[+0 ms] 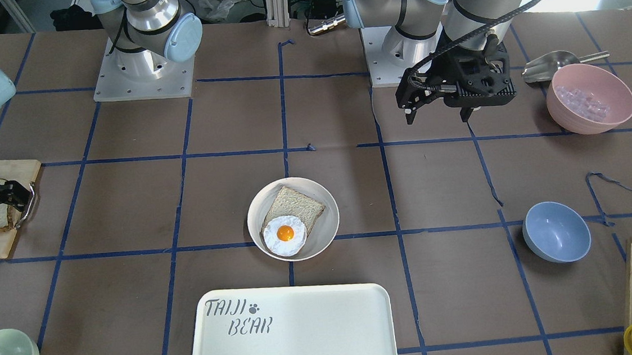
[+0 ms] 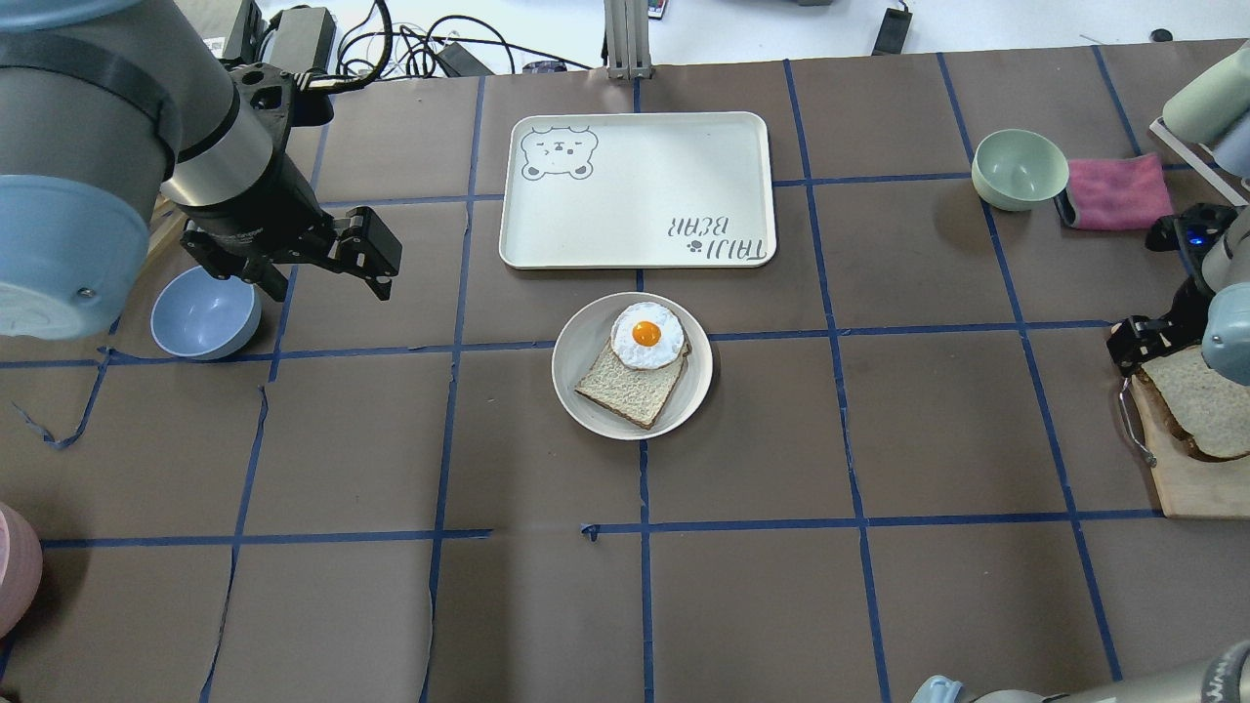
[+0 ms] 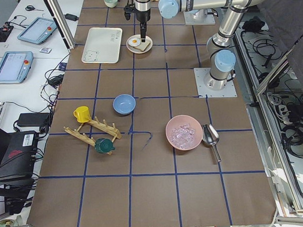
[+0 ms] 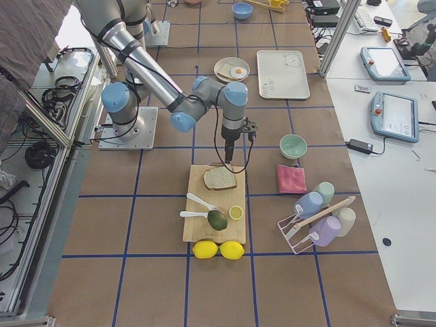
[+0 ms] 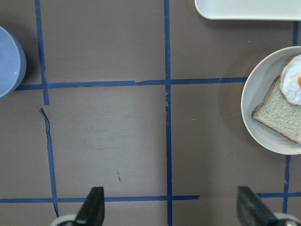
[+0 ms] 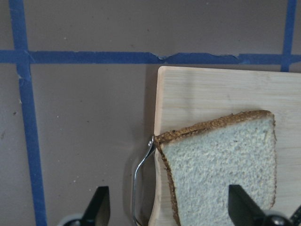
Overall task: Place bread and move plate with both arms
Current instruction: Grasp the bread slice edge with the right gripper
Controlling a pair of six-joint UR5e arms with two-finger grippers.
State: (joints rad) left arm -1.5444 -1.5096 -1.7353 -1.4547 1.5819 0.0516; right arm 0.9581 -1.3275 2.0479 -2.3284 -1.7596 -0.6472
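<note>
The bread [image 2: 1206, 400], pale crumb with a dark crust, lies on a wooden cutting board [image 2: 1187, 488] at the table's right end; it also shows in the right wrist view [image 6: 221, 165]. My right gripper [image 6: 169, 202] is open and hovers over the board's handle edge and the bread's near corner, apart from both. The off-white plate [image 2: 586, 391] sits mid-table and holds a tan slice with a fried egg [image 2: 645, 337]. My left gripper [image 5: 169, 202] is open and empty, raised over bare table to the plate's left [image 5: 256, 117].
The white TAIJI BEAR tray [image 2: 635, 225] lies just beyond the plate. A blue bowl [image 2: 200, 317] sits clear of my left arm. A green bowl [image 2: 1016, 171] and pink cloth [image 2: 1113, 190] are far right. A pink bowl [image 1: 589, 99] and metal scoop [image 1: 547, 66] are near the left base.
</note>
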